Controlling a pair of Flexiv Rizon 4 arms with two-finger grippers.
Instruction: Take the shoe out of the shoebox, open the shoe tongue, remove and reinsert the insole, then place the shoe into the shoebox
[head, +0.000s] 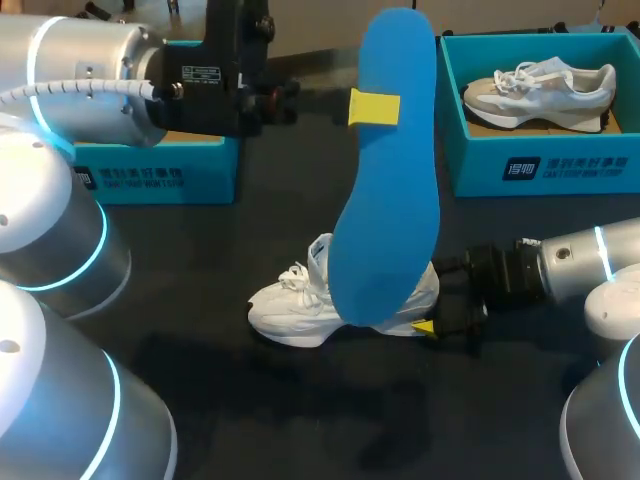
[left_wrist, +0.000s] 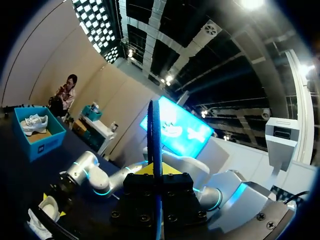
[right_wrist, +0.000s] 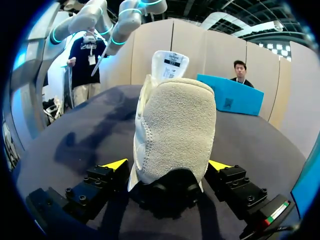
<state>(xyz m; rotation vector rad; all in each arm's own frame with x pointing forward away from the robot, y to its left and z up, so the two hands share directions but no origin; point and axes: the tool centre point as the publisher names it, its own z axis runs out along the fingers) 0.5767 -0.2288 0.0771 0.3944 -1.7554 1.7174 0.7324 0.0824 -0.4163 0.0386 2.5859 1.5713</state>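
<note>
My left gripper is raised above the table, shut on a blue insole that hangs upright over the shoe. In the left wrist view the insole shows edge-on between the yellow tips of that gripper. A white shoe stands on the dark table, toe to the left. My right gripper sits at its heel. In the right wrist view the grey suede heel of the shoe stands between the spread fingers of this gripper, which is open.
A teal shoebox at the back right holds a second grey-white shoe. Another teal box stands at the back left, behind my left arm. The dark tabletop lies in front of the shoe.
</note>
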